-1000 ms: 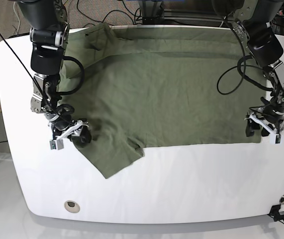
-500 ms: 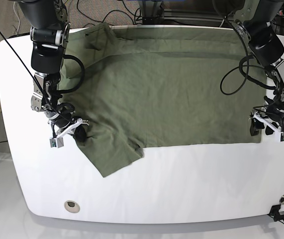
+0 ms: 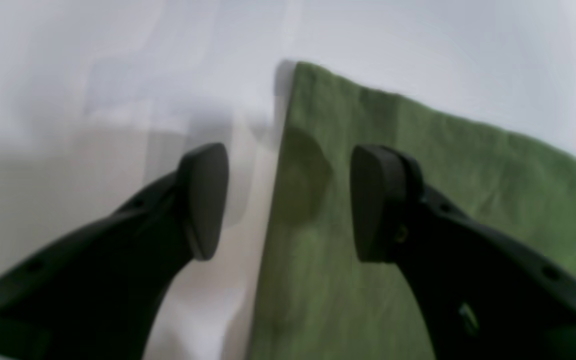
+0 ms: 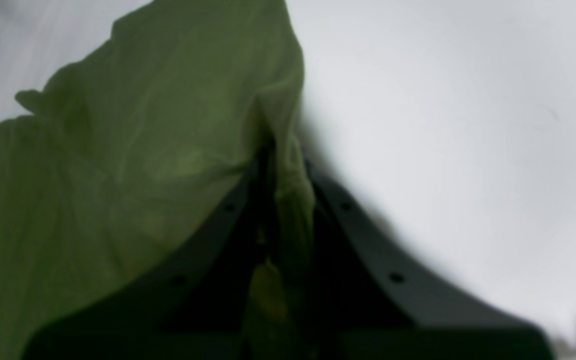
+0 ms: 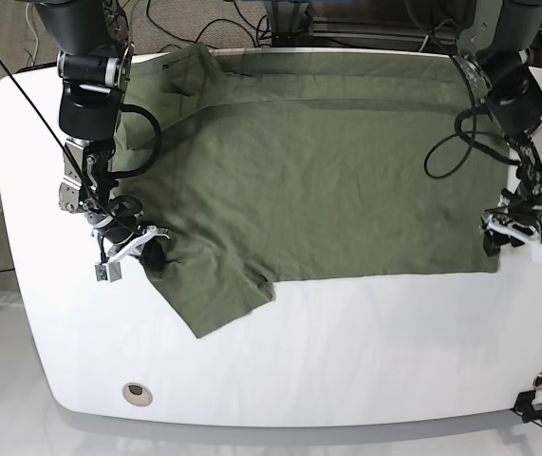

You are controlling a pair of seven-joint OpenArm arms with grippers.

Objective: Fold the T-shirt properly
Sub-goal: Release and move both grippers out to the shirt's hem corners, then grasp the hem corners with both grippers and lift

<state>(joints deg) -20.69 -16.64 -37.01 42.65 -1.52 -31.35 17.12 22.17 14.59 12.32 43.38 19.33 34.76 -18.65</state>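
We see the T-shirt (image 5: pixel 318 171) spread flat on the table (image 5: pixel 346 351). The right gripper (image 4: pixel 280 200) has clamped the sleeve edge at 8 o'clock; the left gripper (image 3: pixel 288 200), jaws apart, has drifted outward to straddle the hem corner at 4 o'clock, readying the fold.

place: robot lab | evidence: white worktable (image 5: pixel 280 361), two arms, loose cables (image 5: pixel 204 14)

White table (image 5: pixel 346 351), cables (image 5: pixel 185 19) behind

White rounded table (image 5: pixel 346 351), black cables (image 5: pixel 242 14) behind, glossy floor.
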